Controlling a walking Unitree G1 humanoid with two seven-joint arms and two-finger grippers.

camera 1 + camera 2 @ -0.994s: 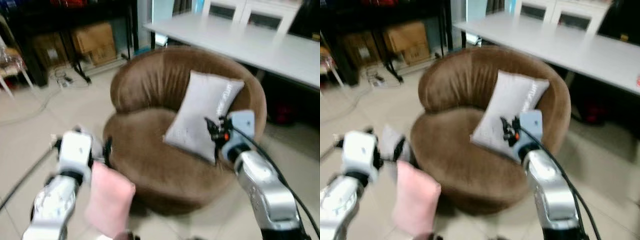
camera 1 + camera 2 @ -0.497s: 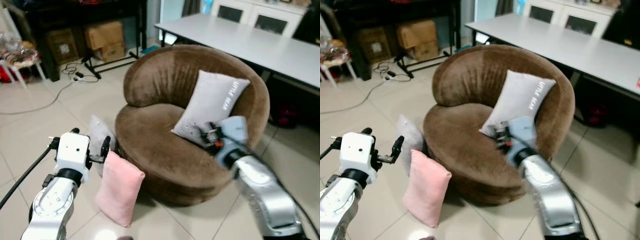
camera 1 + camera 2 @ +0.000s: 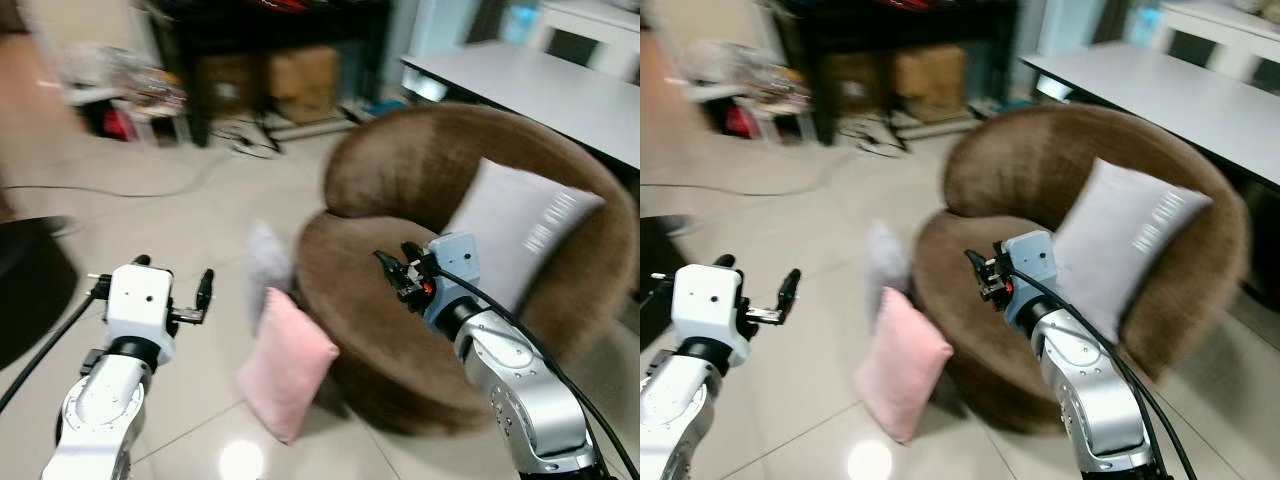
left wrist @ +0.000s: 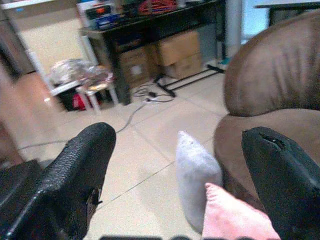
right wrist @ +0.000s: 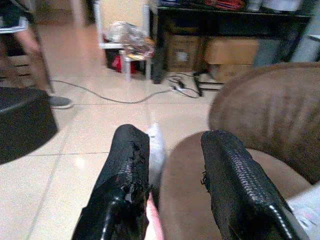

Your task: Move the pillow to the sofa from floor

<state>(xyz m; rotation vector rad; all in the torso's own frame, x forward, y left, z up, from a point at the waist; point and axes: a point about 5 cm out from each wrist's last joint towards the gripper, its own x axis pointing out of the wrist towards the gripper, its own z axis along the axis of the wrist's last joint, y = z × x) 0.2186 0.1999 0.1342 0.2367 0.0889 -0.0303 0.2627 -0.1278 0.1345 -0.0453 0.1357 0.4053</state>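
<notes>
A pink pillow [image 3: 290, 365] stands on the floor, leaning against the front of the round brown sofa [image 3: 400, 340]. Behind it a small grey pillow [image 3: 265, 265] also stands on the floor against the sofa. A larger grey pillow [image 3: 520, 225] rests on the sofa's seat. My left gripper [image 3: 170, 272] hovers open above the tiles, left of the pink pillow [image 4: 235, 215] and apart from it. My right gripper [image 3: 395, 262] hangs open over the sofa's seat with nothing between its fingers [image 5: 130, 155].
A black shelf [image 3: 250, 40] with cardboard boxes [image 3: 300, 70] stands at the back, with cables [image 3: 150, 190] on the tiles before it. A white table [image 3: 540, 85] runs behind the sofa. A dark object [image 3: 25, 280] lies far left. A person's shoe [image 5: 60, 101] is on the floor.
The camera has swung left, so the sofa and pillows now sit further right and blurred. My right gripper has drawn away from the grey pillow on the seat. The left gripper stays open.
</notes>
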